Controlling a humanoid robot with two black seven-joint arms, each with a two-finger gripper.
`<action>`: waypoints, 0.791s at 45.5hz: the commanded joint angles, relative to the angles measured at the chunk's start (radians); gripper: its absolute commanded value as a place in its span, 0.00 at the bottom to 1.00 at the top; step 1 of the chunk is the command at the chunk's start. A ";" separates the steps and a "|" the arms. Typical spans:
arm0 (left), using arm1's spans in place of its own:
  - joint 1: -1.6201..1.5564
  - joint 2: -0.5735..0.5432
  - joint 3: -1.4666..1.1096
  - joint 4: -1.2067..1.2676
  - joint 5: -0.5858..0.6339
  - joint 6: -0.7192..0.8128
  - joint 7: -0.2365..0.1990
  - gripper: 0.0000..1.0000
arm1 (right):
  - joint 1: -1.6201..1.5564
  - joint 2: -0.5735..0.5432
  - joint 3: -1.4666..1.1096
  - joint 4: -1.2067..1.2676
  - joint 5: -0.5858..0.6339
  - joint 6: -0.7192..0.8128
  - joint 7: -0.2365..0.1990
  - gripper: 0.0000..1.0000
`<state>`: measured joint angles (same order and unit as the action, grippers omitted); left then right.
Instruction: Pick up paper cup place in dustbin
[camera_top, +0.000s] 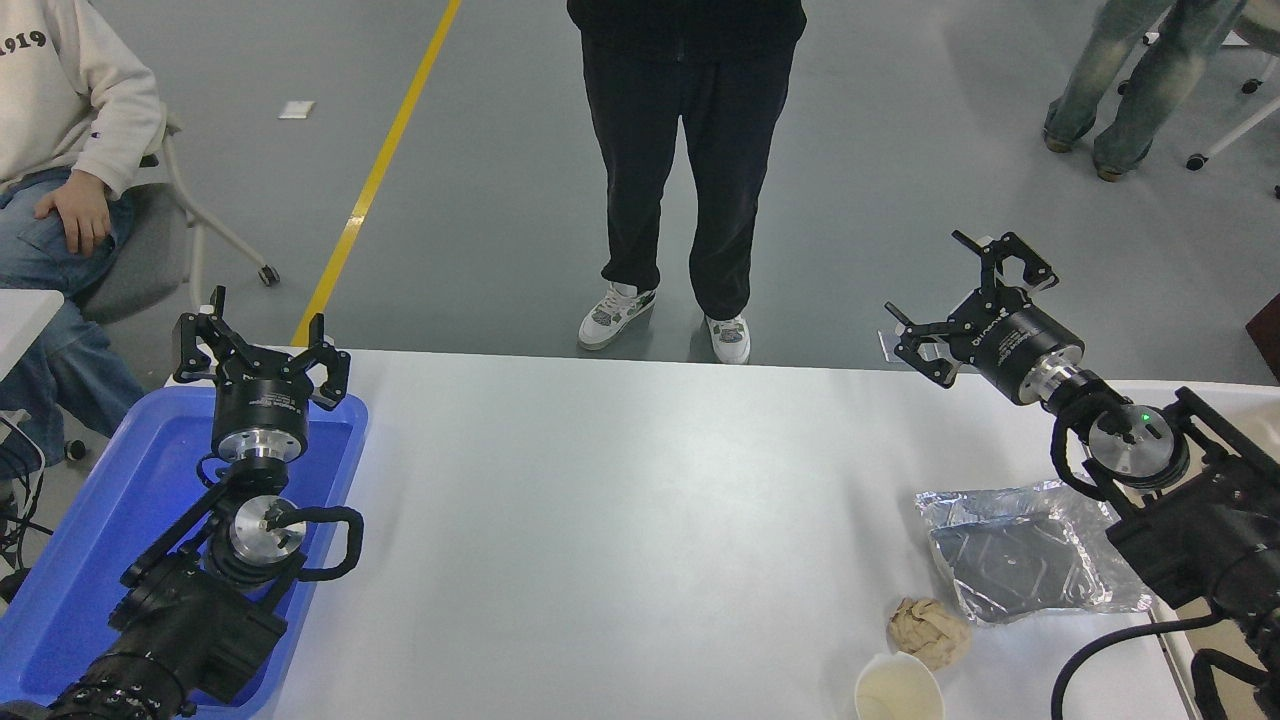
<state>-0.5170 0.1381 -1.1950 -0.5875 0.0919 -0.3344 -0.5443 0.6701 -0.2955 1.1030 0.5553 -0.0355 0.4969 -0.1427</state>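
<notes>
Right pincer (958, 302) raised and spread wide with nothing in it, paper cup (898, 689) well short of it

Two pincers show: the right one hangs over the desk's (620, 520) far right edge, its fingers splayed apart and holding nothing; the left pincer (258, 358), also open and without a load, is parked far off to its left above one blue tray (110, 520). Nearer the camera than the right pincer lies one crinkled foil tray (1030, 550), then one crumpled brown paper ball (928, 632), and just beside that ball one paper cup, upright at the desk's near edge, mouth up. Beyond the desk, three people: one standing (690, 160), one seated (60, 150), one at far right (1150, 80)
</notes>
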 joint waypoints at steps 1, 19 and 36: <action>0.000 0.000 0.000 0.000 0.000 0.000 -0.002 0.99 | 0.002 -0.001 0.000 0.000 0.000 0.000 0.000 1.00; -0.002 0.006 0.011 0.000 -0.001 0.000 -0.005 0.99 | 0.002 -0.036 -0.023 0.028 -0.007 -0.003 -0.005 1.00; -0.002 0.006 0.011 0.000 -0.001 0.000 -0.005 0.99 | 0.020 -0.227 -0.158 0.205 -0.009 -0.011 -0.046 1.00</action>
<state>-0.5185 0.1445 -1.1847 -0.5875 0.0905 -0.3344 -0.5490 0.6838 -0.3978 1.0240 0.6300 -0.0425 0.4926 -0.1619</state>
